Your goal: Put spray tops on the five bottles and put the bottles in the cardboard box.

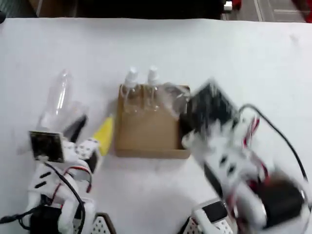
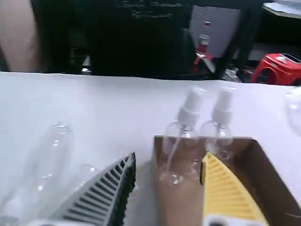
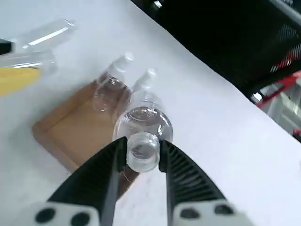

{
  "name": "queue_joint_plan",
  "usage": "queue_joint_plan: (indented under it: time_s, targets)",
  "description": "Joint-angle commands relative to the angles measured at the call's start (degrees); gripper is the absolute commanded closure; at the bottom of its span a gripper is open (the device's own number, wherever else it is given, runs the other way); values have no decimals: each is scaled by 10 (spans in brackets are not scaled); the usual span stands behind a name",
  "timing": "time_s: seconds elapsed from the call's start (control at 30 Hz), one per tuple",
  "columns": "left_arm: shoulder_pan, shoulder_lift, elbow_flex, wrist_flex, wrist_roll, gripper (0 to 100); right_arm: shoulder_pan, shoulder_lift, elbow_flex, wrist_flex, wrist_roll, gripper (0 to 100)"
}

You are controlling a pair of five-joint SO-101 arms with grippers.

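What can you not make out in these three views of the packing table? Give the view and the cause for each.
Right pincer: motion blur smears it in the high view, so its grip on the held bottle is unreadable there.
Loose bottle: its near end runs under the left arm in the high view, hiding any top.
Cardboard box: its near side is cut off by the left wrist view's bottom edge.

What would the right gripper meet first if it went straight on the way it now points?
The right gripper is shut on an uncapped bottle; straight on, that bottle would probably touch the nearer spray-topped bottle in the cardboard box, though depth is unclear.
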Motion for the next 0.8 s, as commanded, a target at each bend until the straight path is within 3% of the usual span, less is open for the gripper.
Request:
queue_joint_plan:
  time_s: [0.0,0.23,0.77]
  targets:
    - [-106,1,23,-19,6,785,64,109,-54,4,-6,982]
    - [-195,1,124,-133,8,785,67,329,-142,7,-6,982]
    - [-172,1,156,-152,8,786,78,619,-331,-3,-7,982]
